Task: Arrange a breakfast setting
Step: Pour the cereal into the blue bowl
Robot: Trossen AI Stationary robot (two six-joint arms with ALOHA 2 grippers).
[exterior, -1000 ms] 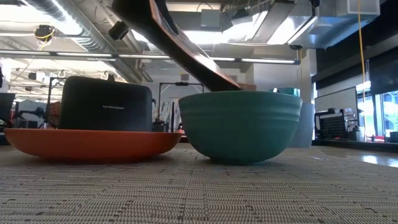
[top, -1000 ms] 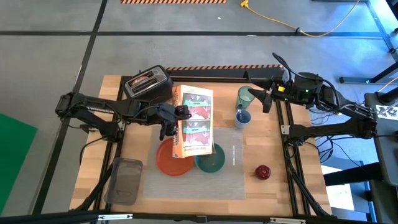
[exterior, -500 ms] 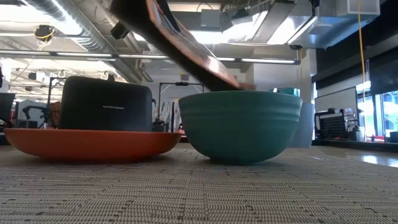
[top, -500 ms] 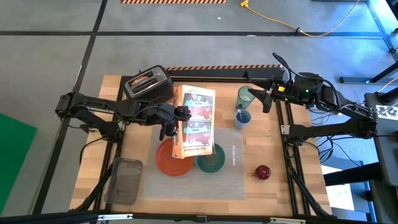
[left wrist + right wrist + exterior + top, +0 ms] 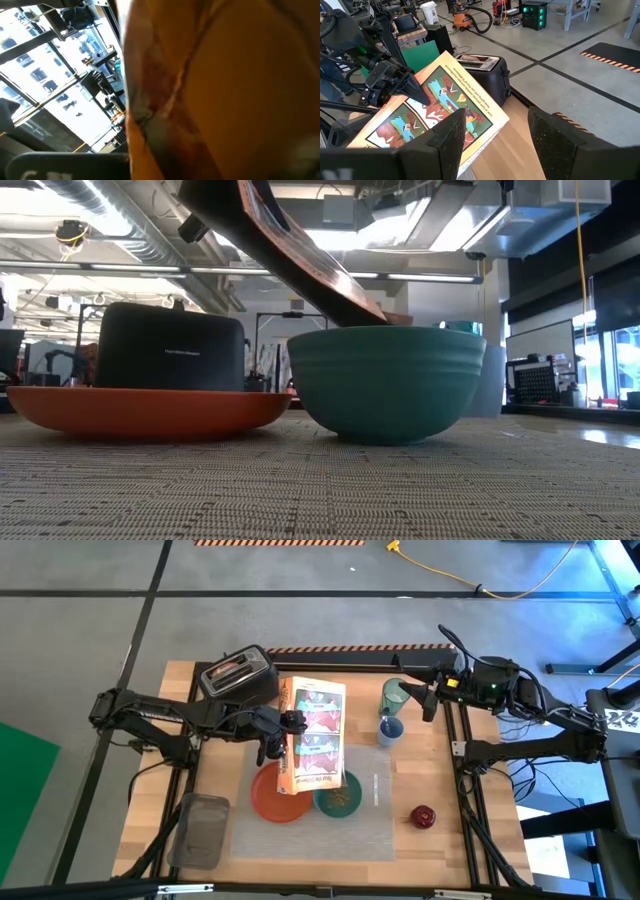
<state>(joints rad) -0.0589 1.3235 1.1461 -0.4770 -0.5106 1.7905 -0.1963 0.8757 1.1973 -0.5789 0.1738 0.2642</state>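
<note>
Cereal box (image 5: 311,736) clamped in left end effector (image 5: 277,731), tilted over teal bowl (image 5: 338,798); right end effector (image 5: 428,700) half open, near tumbler (image 5: 394,694).

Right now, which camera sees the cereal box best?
The high view: the whole cereal box tilts over the teal bowl. The right wrist view shows its printed front, the low view one edge, the left wrist view an orange blur.
</note>
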